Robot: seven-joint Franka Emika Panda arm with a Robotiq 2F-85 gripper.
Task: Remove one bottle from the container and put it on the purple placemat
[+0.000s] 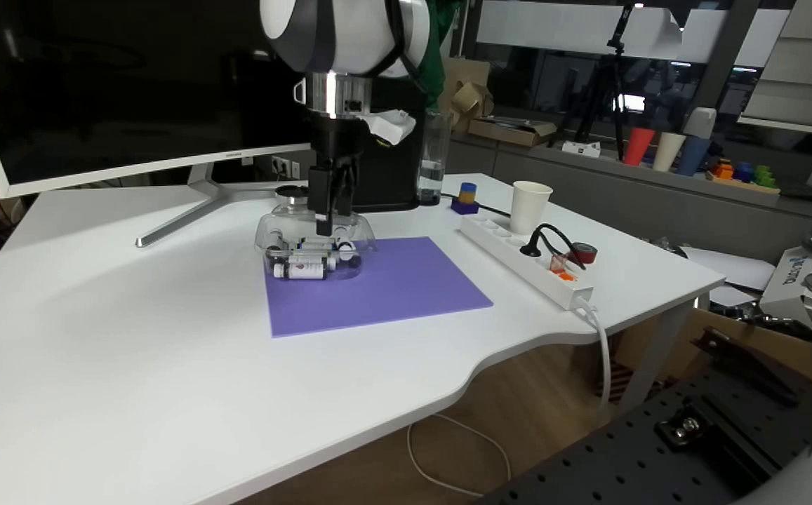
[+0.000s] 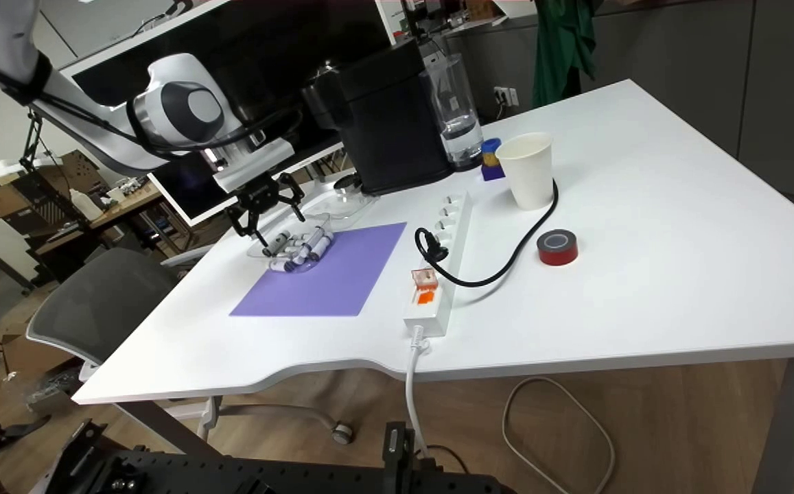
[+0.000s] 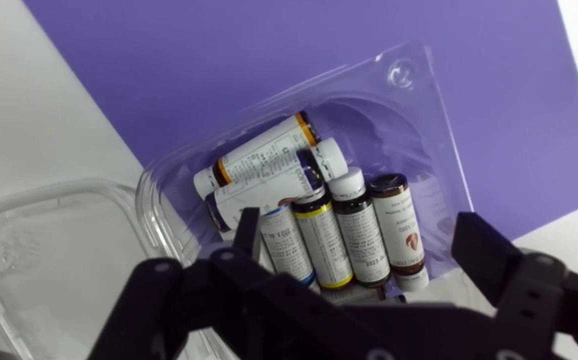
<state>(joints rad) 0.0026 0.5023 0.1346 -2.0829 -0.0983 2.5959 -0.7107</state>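
- Your end effector (image 3: 361,232) hangs over the clear container (image 3: 393,125), its two fingers (image 3: 488,260) spread well apart.
- In the wrist view you see a row of four bottles (image 3: 398,222) between those fingers; you cannot tell whether the fingers touch any of them.
- The bottles, with their white labels, lie on their sides inside the container; two rest crosswise at the left of that row, and at least one more is partly hidden from you.
- You find the container partly on the purple placemat (image 1: 406,287), at its far left corner in an exterior view, reaching past the edge over the white table (image 1: 132,337).
- Just beside the container, at the left in the wrist view, you have a clear shallow tray (image 3: 64,260); whether the two are joined, you cannot tell.
- Far of the container you see a dark-topped clear vessel (image 1: 292,192), a tall black box (image 2: 397,116) and a monitor (image 1: 97,91).
- To the right of the purple placemat, in both exterior views, you see a white power strip (image 1: 518,259), a paper cup (image 2: 528,171) and a roll of tape (image 2: 557,250).
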